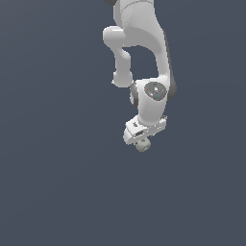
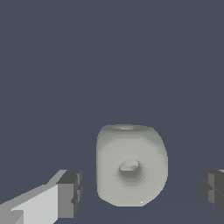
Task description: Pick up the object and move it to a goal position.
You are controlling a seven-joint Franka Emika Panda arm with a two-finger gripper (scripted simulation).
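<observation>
Gripper (image 2: 140, 192) stands open — dark fingertips (image 2: 70, 192) either side of the object (image 2: 131, 170), neither touching. That pale dimpled lump sits between them, so grasping is in hand; next, close squarely, then lift.

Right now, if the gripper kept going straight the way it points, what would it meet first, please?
The dimpled grey-green cube, which sits between the open jaws of the gripper, with gaps on both sides. Beyond it only plain dark ground shows; depth is unclear.

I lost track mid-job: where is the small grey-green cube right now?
In the exterior view the cube sits just under the white claw, near frame centre; the wrist view shows it between the fingers, gaps on both sides.
</observation>
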